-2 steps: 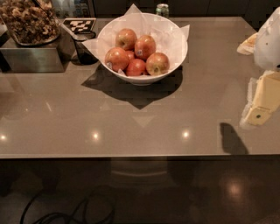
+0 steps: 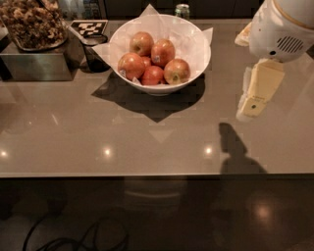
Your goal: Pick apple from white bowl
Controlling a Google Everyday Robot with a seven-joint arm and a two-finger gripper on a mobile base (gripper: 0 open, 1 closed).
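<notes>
The white arm's cream gripper (image 2: pixel 255 98) is hanging downward at right, well apart from the red-orange, green-dimpled apple (image 2: pixel 176 71) lying in the wide, paper-lined white bowl (image 2: pixel 169 88); it is spread open.

Dark cup (image 2: pixel 94 54) beside a steel box (image 2: pixel 37 66), checkered tag (image 2: pixel 88 27) behind it, jar (image 2: pixel 182 11) at counter's (image 2: pixel 122 142) back edge.

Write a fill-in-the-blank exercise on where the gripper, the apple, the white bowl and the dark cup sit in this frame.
1. In the camera view, the gripper hangs over the counter to the ____ of the white bowl.
2. The apple with the yellow-green stem patch lies ____ the white bowl, apart from the gripper.
3. White ____ lines the white bowl, its corners poking above the rim.
4. In the camera view, the dark cup stands on the white bowl's ____ side.

Missing words: right; inside; paper; left.
</notes>
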